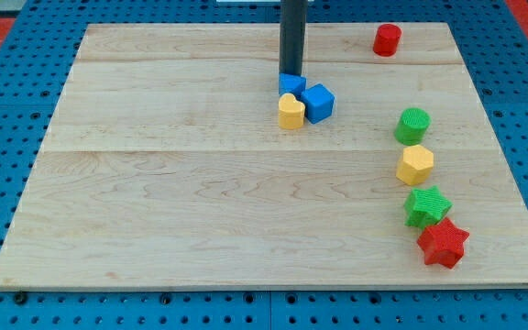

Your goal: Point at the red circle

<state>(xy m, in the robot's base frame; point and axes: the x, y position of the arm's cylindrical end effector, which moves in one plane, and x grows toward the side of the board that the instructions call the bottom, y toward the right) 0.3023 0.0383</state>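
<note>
The red circle point(387, 39) is a short red cylinder at the view's top right of the wooden board point(154, 202). My tip point(291, 73) is at the end of the dark rod at the view's top centre, well to the left of the red circle. The tip touches the top edge of a small blue block point(291, 84). A blue cube point(319, 103) and a yellow block point(291, 112) sit right below it.
A column of blocks runs down the view's right side: a green cylinder point(412, 125), a yellow hexagon point(415, 165), a green star point(426, 206) and a red star point(444, 243). A blue pegboard surrounds the board.
</note>
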